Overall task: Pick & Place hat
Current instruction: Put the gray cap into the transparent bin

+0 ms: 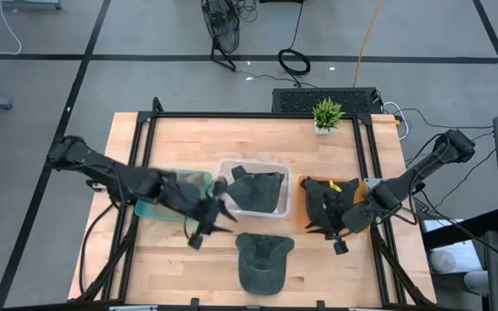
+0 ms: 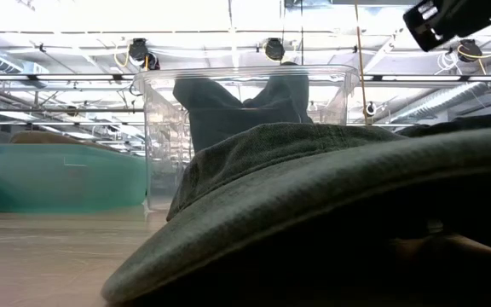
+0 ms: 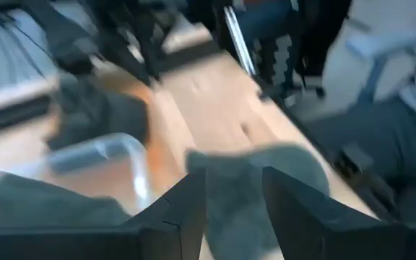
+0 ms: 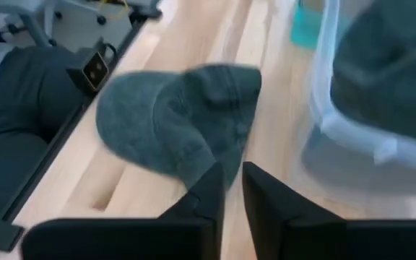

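A dark green cap (image 1: 262, 259) lies flat on the wooden table near its near edge; it also fills the low view (image 2: 331, 196). My left gripper (image 1: 221, 213) hovers open just left of it, beside the clear bin (image 1: 253, 161), and looks at the cap (image 3: 258, 173) past its open fingers (image 3: 233, 209). My right gripper (image 1: 325, 235) hangs right of the cap, fingers a narrow gap apart (image 4: 233, 184), with the cap (image 4: 172, 123) ahead of them. A second dark hat (image 1: 258, 190) sits in the clear bin.
A dark hat on an orange tray (image 1: 327, 194) sits right of the clear bin, under my right arm. A teal bin (image 1: 150, 207) stands left of it, under my left arm. A small potted plant (image 1: 327, 112) stands at the far edge.
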Robot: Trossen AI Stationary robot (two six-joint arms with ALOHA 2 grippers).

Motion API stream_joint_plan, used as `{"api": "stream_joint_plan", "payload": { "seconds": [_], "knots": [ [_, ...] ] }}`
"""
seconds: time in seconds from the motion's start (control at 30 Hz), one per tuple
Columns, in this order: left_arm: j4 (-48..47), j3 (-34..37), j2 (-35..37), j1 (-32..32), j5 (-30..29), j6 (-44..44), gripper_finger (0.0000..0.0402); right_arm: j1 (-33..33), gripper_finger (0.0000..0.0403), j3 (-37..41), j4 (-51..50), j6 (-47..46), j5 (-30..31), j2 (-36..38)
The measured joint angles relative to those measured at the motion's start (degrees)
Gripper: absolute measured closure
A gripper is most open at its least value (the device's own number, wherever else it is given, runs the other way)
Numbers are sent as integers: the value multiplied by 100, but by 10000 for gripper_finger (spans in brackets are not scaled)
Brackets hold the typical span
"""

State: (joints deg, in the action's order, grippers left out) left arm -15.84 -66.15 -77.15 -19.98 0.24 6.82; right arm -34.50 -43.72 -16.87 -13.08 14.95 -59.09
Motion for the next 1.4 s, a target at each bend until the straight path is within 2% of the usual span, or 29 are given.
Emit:
{"api": "stream_joint_plan", "payload": {
  "seconds": [0.2, 0.4, 0.77, 0.97, 1.17, 1.3, 1.4],
  "knots": [
    [-41, 7, -537, -589, -48, 73, 254, 4, 317, 48, 828, 751, 491, -359],
    [-9, 7, -908, -678, 77, -342, 254, 115, 312, -162, 1142, 1379, 779, -1121],
    [210, 4, -1839, -726, 224, -433, 254, 50, 312, -880, 1012, 1392, 719, -2114],
    [592, 0, -2162, -720, 117, -691, 251, 35, 311, -1080, 966, 929, 140, -2613],
    [646, 0, -2499, -763, 120, -740, 202, 28, 283, -1093, 1228, 629, -134, -2954],
    [1081, -2, -2720, -817, 109, -715, 164, 28, 249, -1095, 1540, 614, -174, -3178],
    [1370, -7, -2932, -829, -126, -710, 144, 28, 229, -1095, 1589, 623, -176, -3371]
  ]
}}
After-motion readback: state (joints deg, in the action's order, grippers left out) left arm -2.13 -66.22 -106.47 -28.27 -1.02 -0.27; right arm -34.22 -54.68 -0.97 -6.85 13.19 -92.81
